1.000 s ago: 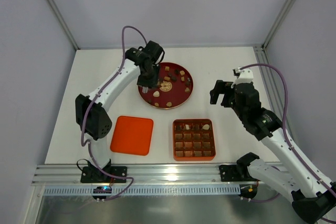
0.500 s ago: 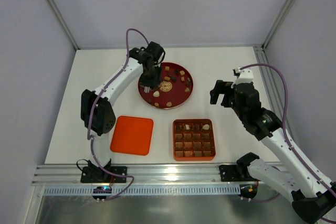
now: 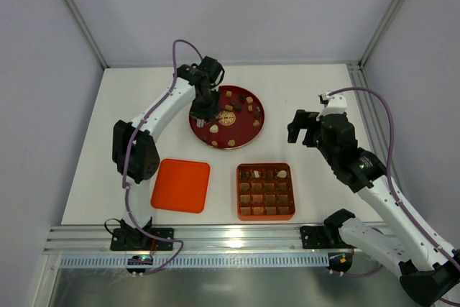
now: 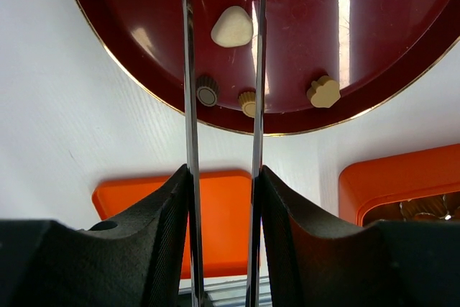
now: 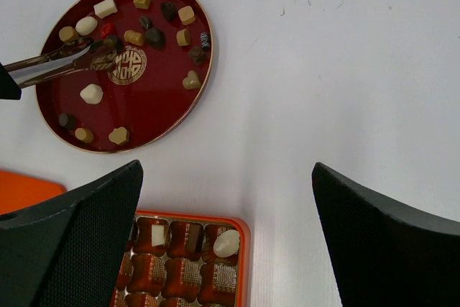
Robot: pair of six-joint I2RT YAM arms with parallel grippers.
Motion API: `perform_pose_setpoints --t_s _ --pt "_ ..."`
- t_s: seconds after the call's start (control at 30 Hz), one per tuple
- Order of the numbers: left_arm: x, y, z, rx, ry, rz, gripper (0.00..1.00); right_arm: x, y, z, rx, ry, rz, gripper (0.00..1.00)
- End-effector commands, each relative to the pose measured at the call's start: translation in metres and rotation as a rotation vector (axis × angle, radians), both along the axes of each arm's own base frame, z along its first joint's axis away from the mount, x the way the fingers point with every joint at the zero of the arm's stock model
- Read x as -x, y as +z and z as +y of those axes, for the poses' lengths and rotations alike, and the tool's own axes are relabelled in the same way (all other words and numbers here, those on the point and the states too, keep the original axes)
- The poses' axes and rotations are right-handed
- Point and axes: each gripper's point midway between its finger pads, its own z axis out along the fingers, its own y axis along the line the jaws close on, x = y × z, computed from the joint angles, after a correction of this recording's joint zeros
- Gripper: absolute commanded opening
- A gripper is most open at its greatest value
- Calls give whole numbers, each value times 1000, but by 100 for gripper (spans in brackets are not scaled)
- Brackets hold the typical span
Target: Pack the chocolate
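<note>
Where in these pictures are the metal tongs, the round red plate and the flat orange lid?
metal tongs point(image 4: 189, 127): left wrist view, on the left blade.
round red plate point(image 5: 154, 106): right wrist view, on bare surface.
flat orange lid point(image 3: 181, 185): top view, at its middle.

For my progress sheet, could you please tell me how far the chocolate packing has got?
Done: a few pieces sit in the far row of the tray. In hand: tongs in the left pincer reach among chocolates on the plate. Left: most cells look empty, lid off.
</note>
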Motion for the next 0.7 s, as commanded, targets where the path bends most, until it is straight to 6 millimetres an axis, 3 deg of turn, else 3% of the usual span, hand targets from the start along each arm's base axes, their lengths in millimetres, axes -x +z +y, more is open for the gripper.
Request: perform_pose_setpoints --t_s 0.0,0.4,0.67 --pt "-9 9 -9 48 -20 -26 41 -3 18 -3 -13 -18 -51 100" --pt "5 22 -12 94 -15 -26 37 -4 17 -2 -15 -18 -47 100" --pt "15 34 -30 142 -52 -23 35 -5 17 -1 -18 -17 -47 100"
